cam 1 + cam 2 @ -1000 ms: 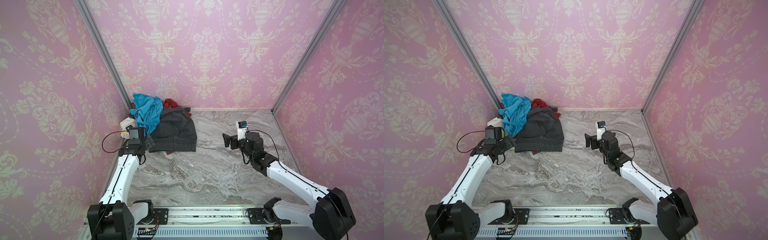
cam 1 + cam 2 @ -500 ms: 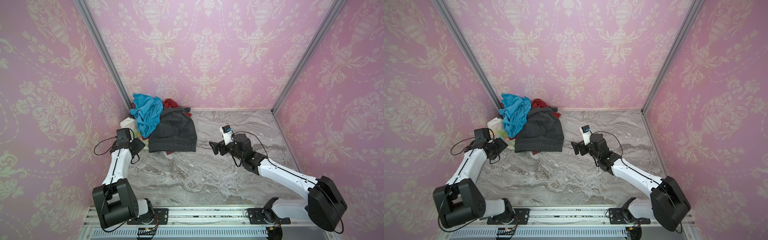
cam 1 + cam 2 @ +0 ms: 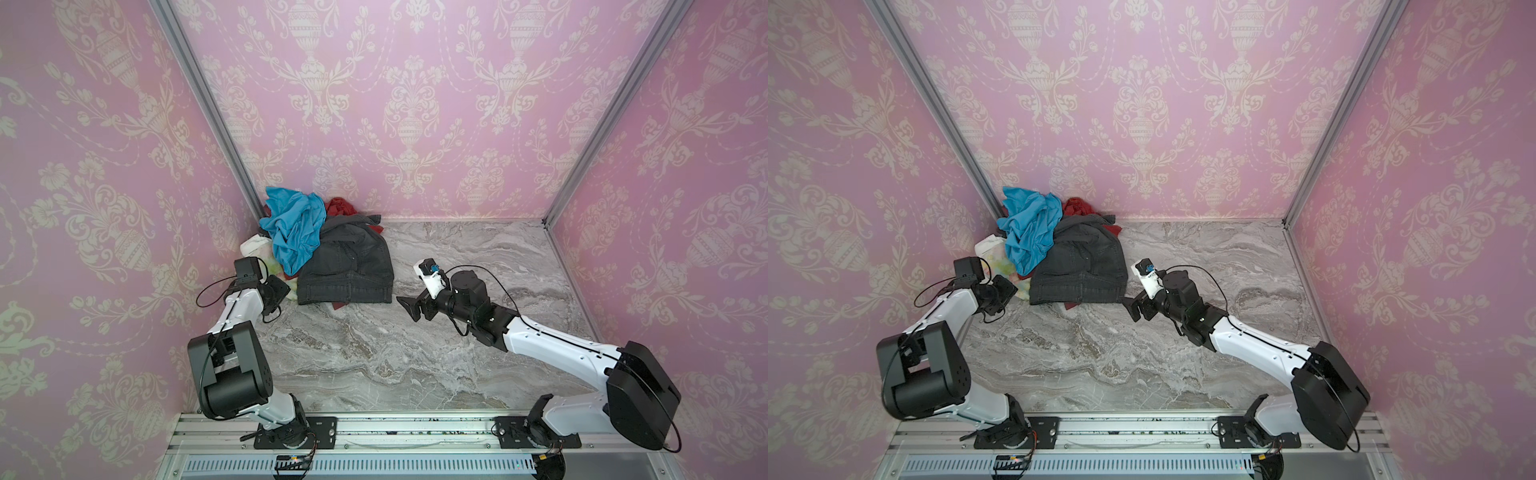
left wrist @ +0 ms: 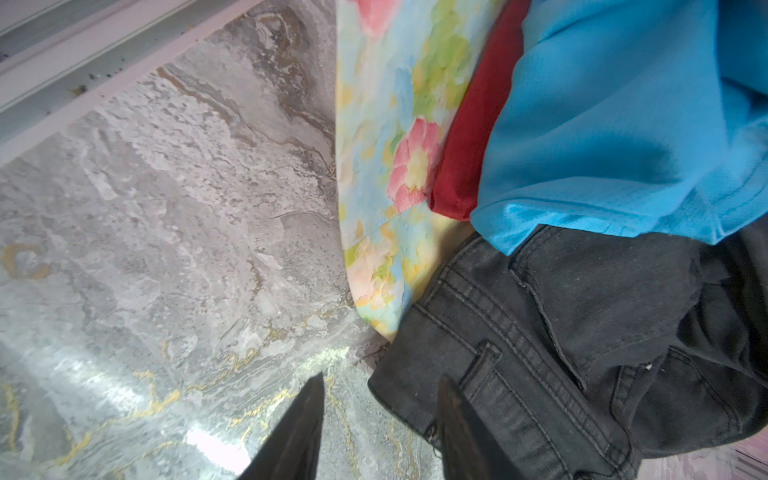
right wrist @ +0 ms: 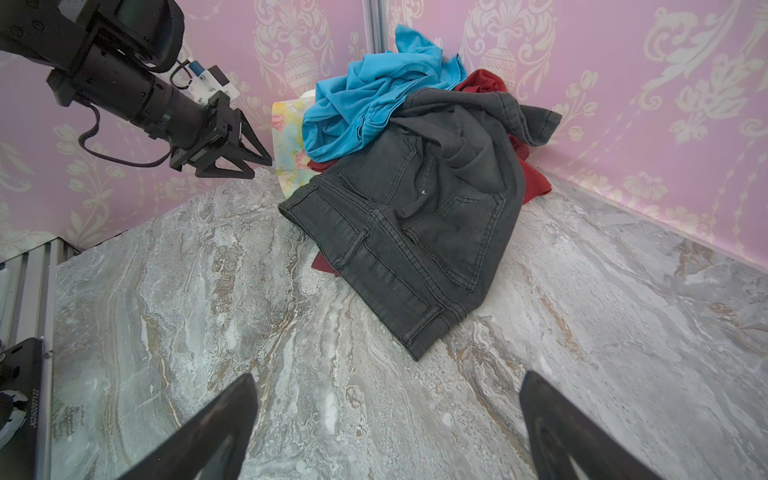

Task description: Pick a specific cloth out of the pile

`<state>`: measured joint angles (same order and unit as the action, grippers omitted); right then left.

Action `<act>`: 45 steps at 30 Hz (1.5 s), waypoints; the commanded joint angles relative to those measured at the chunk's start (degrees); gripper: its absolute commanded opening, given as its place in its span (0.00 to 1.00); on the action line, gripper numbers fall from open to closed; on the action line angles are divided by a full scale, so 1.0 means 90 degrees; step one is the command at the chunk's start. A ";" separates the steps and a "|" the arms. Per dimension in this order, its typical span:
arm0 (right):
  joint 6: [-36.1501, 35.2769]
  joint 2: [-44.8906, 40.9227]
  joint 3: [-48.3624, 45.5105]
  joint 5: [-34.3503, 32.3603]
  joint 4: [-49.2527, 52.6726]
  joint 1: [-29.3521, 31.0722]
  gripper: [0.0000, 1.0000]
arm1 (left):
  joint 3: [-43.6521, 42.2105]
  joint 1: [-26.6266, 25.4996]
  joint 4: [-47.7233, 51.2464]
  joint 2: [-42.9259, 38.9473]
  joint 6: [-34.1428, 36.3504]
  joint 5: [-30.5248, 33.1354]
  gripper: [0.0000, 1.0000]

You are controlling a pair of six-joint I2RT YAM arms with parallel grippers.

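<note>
A robot test cell: pink damask wall panels [image 3: 415, 104] between aluminium posts [image 3: 210, 108], a marble-look table [image 3: 374, 353], two arms [image 3: 552, 353] bolted to a rail [image 3: 415, 430] at 6 o'clock.

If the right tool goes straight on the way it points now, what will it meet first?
The right tool would probably meet the dark denim first, at its hem; only bare table lies between. Depth is unclear.

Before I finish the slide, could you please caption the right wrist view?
Open right end effector faces the pile, dark denim over red cloth.
</note>
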<state>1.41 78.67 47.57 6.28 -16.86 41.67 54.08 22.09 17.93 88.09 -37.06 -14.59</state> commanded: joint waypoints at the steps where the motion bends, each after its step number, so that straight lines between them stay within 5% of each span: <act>1: -0.0155 0.0145 0.0134 0.0102 -0.0157 0.0027 0.99 | 0.0153 0.0046 -0.0431 0.0159 -0.0254 -0.0322 0.42; 10: -0.0268 0.0304 0.0083 -0.0050 -0.0283 0.0021 0.99 | 0.0327 0.0046 -0.1018 0.0691 -0.0479 -0.0398 0.25; 45: -0.0391 0.0870 0.0259 -0.0062 -0.0350 0.0020 1.00 | 0.1098 0.0051 -0.2059 0.2263 -0.0909 -0.0545 0.21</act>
<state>-0.75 85.71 48.60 6.17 -19.40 41.67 62.00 22.09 0.38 107.22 -44.51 -18.15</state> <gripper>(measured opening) 0.997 0.215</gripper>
